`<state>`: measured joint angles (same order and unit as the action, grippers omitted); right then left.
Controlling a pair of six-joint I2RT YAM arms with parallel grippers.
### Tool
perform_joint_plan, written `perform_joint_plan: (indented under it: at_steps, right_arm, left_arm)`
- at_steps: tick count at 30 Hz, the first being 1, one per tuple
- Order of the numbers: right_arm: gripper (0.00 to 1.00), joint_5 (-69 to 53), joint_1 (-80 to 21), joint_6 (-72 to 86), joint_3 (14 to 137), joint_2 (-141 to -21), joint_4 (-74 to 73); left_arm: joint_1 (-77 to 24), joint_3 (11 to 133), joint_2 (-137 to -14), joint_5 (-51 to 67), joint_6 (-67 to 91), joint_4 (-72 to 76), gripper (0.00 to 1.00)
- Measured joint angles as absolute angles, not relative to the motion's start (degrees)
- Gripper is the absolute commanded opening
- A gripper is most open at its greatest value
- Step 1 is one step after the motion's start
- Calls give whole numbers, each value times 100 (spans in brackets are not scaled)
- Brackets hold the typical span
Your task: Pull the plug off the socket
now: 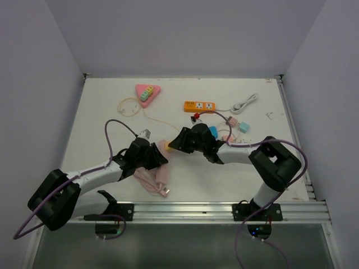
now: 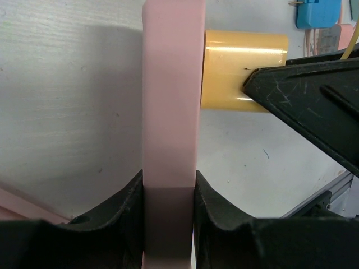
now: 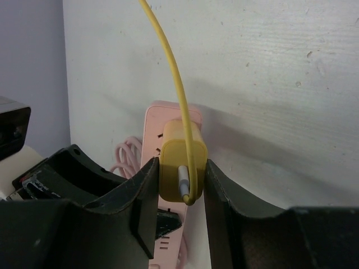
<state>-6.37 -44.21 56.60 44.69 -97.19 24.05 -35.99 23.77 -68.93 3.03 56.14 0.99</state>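
Note:
A pink power strip (image 1: 163,175) lies on the white table, and a yellow plug (image 1: 167,147) is seated in its far end. My left gripper (image 1: 152,158) is shut on the strip; in the left wrist view the fingers clamp the strip (image 2: 171,84) on both sides around the grip point (image 2: 168,188). My right gripper (image 1: 176,142) is shut on the yellow plug (image 3: 180,162), its fingers pressed against both sides (image 3: 180,175). The plug (image 2: 235,70) still touches the strip's face. A yellow cable (image 3: 168,61) runs from the plug away across the table.
An orange power strip (image 1: 200,105), a pink triangular socket (image 1: 147,93), a white coiled cable (image 1: 245,103) and small blue and teal adapters (image 1: 244,126) lie farther back. The strip's pink cord (image 1: 147,180) coils by the left arm. A metal rail (image 1: 224,210) runs along the near edge.

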Motion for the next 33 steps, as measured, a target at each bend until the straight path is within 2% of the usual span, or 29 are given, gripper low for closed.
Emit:
perform_joint_plan:
  at_steps: [15,20,33]
  right_arm:
    - [0,-703,-3706,5647,4091,-8941,2515]
    - [0,-679,-3669,5249,4303,-8364,1592]
    - [0,-36,-3358,4051,6010,-6298,-869]
  left_arm:
    - [-3452,2460,-7048,-425,5996,-421,0]
    - [-3450,2460,-6943,-537,6003,-574,0]
    - [-3391,2451,-6740,-642,5940,-880,0]
